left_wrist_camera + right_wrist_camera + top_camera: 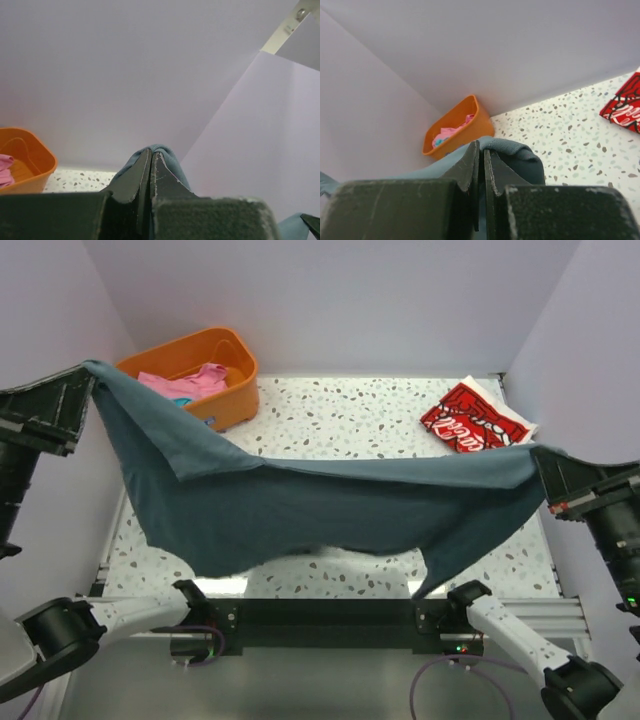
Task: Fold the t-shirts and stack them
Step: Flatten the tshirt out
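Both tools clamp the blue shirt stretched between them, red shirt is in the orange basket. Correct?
One slip: the red shirt lies on the table at the far right, away from the orange basket, per the top external view. The left tool and right tool do clamp the blue shirt stretched between them.

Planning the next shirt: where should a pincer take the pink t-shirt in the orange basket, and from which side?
Probably a raised fold of the pink t-shirt, from straight above: it lies crumpled inside the orange basket, whose walls block any sideways approach.
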`<state>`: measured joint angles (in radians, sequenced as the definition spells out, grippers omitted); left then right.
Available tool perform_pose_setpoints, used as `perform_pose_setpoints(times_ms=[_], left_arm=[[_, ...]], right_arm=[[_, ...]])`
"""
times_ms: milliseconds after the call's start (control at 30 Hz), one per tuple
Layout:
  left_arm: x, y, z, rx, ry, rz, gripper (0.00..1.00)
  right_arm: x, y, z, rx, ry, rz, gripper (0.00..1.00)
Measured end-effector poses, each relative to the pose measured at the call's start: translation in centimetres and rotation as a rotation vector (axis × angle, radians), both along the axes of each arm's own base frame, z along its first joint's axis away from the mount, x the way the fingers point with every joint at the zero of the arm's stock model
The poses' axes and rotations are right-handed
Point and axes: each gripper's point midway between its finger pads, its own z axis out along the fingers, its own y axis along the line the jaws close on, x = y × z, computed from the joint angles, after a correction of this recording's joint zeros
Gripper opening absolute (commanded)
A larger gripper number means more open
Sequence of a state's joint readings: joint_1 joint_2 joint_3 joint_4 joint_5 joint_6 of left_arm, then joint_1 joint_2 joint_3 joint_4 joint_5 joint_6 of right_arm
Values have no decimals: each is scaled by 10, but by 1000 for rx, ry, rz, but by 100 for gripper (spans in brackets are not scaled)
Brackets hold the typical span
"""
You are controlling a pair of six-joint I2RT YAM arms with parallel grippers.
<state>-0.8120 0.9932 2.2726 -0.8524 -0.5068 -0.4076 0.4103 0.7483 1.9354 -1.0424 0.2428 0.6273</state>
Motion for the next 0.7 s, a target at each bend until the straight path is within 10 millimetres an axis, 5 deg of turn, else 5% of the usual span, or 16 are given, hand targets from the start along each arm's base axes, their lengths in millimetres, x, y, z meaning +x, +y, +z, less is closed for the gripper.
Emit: perform_pose_setpoints(times_ms=[100,233,433,567,700], left_arm=[[24,-13,-11,38,54,52,0],[85,-45,-40,135,177,195,0],[205,-108,-129,384,402,320,0],[292,-99,-199,478,572,343,0],[339,-80,-208,457,587,352,0]], right_arm=[[19,4,-21,-33,69,-20,0],[62,12,-56,-106,198,-76,0],[138,30,-108,-249,369,-139,0],[192,43,-116,-328,368,-173,0],[236,53,-105,-389,320,-206,0]])
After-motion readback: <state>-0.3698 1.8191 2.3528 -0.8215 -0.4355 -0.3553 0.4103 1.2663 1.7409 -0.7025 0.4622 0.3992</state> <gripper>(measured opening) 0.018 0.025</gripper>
